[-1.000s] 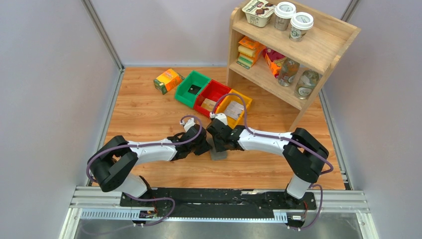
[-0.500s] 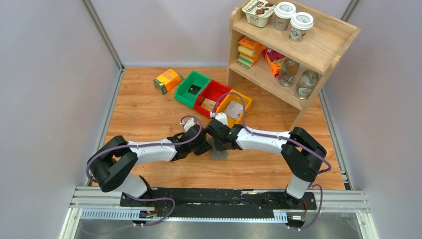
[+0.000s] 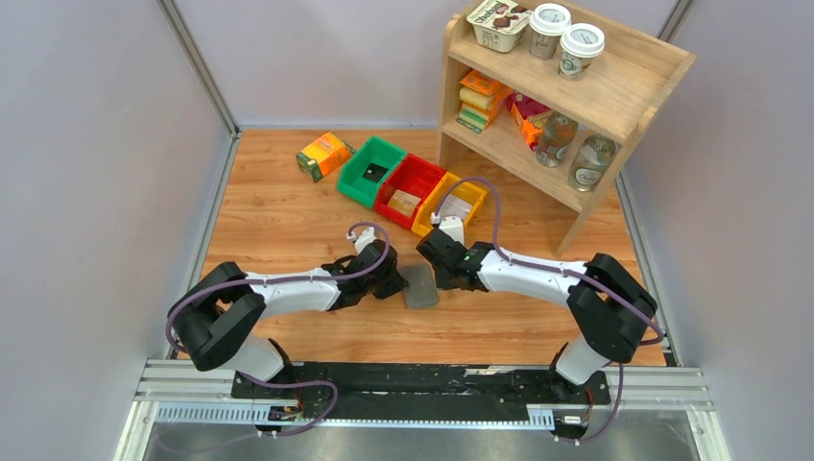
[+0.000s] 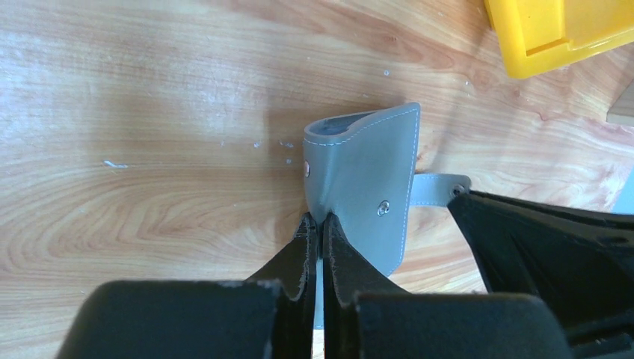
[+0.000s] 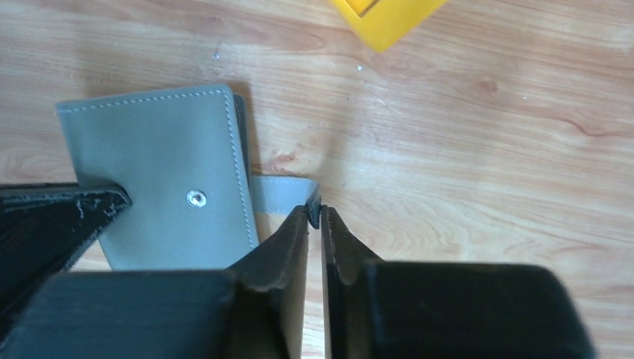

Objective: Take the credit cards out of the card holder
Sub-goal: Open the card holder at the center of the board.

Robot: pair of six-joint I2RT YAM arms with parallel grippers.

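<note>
Card holder (image 3: pixel 419 285) lies on the table (image 3: pixel 278 216), front centre, folded shut with its grey outer face up, between the two tools. Left tool (image 4: pixel 315 226): fingers pressed together on the holder's near edge, pinching the grey cover. From the left wrist view the cover bows up a little at its far edge, and a strip of blue-grey lining shows under it. Snap stud (image 5: pixel 197 198) is visible on the cover. Snap tab (image 5: pixel 278 191) sticks out flat from the holder's right side, unfastened. Right tool (image 5: pixel 315 215): fingers all but closed, tips nipping the tab's free end, low against the table. The two tools are just beside each other, the holder spanning between them. Farther back on the table, green bin (image 3: pixel 357 161), red bin (image 3: pixel 429 163) and yellow bin (image 3: pixel 470 186) stand in a touching row. An orange-green carton (image 3: pixel 324 155) sits just left of the green bin. A wooden shelf (image 3: pixel 624 96) stands at the far right.
</note>
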